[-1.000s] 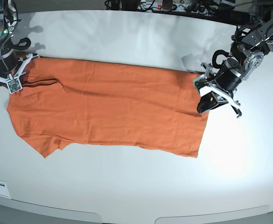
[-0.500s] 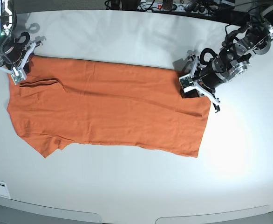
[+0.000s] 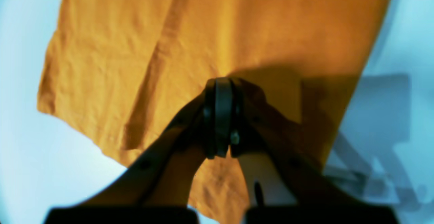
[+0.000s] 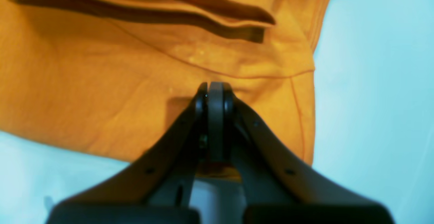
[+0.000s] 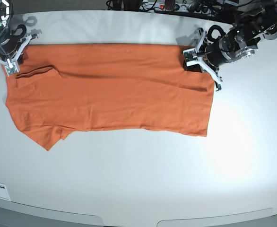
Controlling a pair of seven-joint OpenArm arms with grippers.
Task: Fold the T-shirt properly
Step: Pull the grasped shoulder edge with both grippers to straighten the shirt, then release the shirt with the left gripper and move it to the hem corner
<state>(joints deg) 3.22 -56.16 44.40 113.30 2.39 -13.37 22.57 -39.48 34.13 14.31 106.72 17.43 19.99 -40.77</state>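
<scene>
In the left wrist view, my left gripper (image 3: 218,115) is shut empty, pressing on the T-shirt (image 3: 217,30), at the hem corner I think; I should keep this pressure firm and pull evenly. In the right wrist view, the right gripper (image 4: 215,115) is closed empty, pressing on the cloth near a sleeve seam, with a loose fold at 12 o'clock that I must flatten. In the base view, one T-shirt lies spread on the table (image 5: 138,189), toward 12 o'clock; two grippers press on it near its far corners, at 10 and 2 o'clock. I judge both should move together.
</scene>
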